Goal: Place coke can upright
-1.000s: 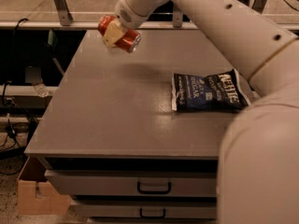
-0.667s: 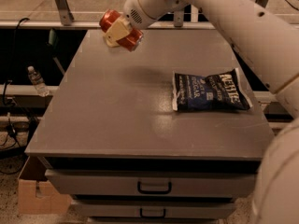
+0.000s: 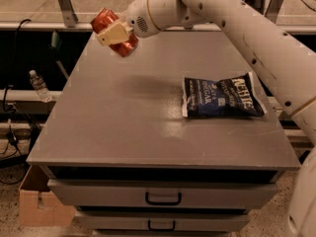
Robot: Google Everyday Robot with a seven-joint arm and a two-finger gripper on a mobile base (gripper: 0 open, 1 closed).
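Grey bench [image 3: 123,127] is noted, two handled drawers [image 3: 163,195] beneath. A cardboard box [image 3: 34,204] is seen on speckled floor [image 3: 10,226], a plastic bottle [image 3: 38,85] at left. Pincer [image 3: 116,33] is held above the bench's far left corner, clamped on the coke can [image 3: 103,19].

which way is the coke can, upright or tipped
Tipped: the coke can lies slanted in the gripper, held above the table, far left corner.
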